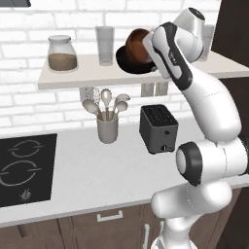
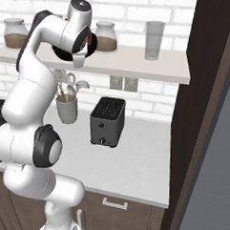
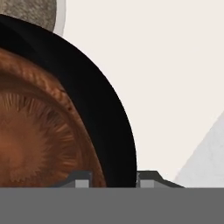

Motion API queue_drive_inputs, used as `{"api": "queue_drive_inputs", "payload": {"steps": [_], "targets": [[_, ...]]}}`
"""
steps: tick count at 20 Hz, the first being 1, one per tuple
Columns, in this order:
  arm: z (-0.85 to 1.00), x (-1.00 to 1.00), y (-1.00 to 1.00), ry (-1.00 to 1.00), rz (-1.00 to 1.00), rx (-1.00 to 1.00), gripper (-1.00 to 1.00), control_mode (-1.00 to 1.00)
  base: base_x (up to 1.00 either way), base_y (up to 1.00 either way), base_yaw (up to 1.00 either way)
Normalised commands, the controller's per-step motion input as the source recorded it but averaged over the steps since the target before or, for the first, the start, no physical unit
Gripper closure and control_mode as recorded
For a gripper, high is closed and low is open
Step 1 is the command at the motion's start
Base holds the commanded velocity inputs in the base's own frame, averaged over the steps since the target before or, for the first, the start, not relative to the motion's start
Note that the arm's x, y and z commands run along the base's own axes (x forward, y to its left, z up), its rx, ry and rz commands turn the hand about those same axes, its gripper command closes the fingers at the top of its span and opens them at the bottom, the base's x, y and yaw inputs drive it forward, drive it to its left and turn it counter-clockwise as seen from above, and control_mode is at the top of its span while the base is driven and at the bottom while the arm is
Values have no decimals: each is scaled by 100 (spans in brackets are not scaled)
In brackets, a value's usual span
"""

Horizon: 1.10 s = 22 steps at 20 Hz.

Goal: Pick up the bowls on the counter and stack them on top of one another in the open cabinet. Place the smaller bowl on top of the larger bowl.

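Gripper (image 3: 114, 180) fingers straddle the near rims of the two bowls, spread apart, though whether they pinch a rim cannot be told. Inside the black bowl (image 3: 109, 113) sits the brown bowl (image 3: 39, 131), both tilted just above the shelf (image 1: 87, 73). Nearby stand a glass (image 1: 104, 45) and a jar (image 1: 62, 53). Below, a toaster (image 1: 158, 129) rests on the counter (image 1: 97, 170).

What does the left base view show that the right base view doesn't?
Left base view: the cooktop with its burner rings, and a clear look at the brown bowl over the black bowl. Right base view: two jars on the shelf, not one. Both: glass, toaster and utensil cup.
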Motion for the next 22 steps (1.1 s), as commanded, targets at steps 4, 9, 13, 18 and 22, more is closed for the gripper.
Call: {"api": "queue_drive_inputs", "payload": {"steps": [4,9,13,18,22], "targets": [[-16,42,20,0,0,-2,100,-100,0,0,0],[-7,15,11,0,1,-1,-100,-100,0,0,0],[0,0,0,0,1,0,-100,-100,0,0,0],[3,-2,-2,-8,2,1,-100,-100,0,0,0],[11,-10,-3,-17,0,0,-100,-100,0,0,0]]}}
